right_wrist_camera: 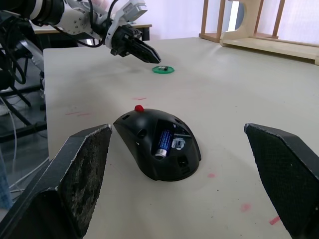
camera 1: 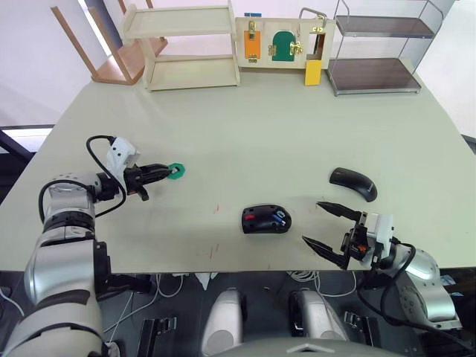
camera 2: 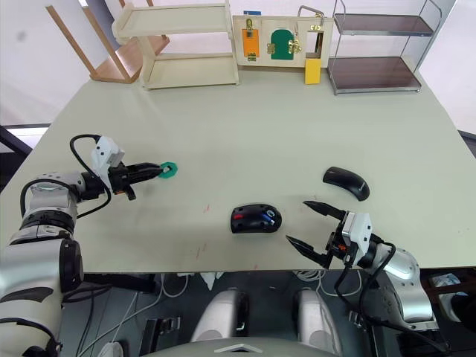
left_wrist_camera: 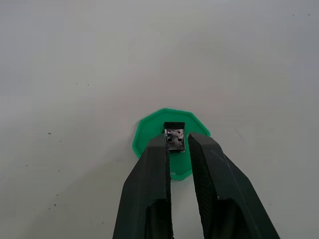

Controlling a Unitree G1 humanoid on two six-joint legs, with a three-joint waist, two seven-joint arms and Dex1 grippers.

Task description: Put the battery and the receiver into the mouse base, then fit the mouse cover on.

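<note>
Right gripper point(camera 1: 325, 224) is seen nearest the table's front edge, fingers spread wide, nothing held, just beside the mouse base point(camera 1: 265, 219). The battery point(right_wrist_camera: 163, 142) is already seated in the base's recess. The mouse cover point(camera 1: 354, 183) lies apart on the table point(camera 1: 260, 126), beyond the right gripper.

Left gripper point(camera 1: 165, 172) is placed at the green disc point(left_wrist_camera: 152, 137); its fingers point(left_wrist_camera: 154, 169) are nearly closed around the receiver point(left_wrist_camera: 174, 135), which sits on the disc. Whether the stub is firmly pinched cannot be told.

Step in hand is judged as receiver pickup. Next, a firm pinch and lift is called for, then carriage over to the base and insertion into its small slot; careful alignment is needed for so tiny a part.

Surface: pale matte tabletop, a few faint red marks. At the far edge are seen a wooden shelf point(camera 1: 182, 44), a latch board point(camera 1: 279, 43) and a wire rack point(camera 1: 379, 48).
</note>
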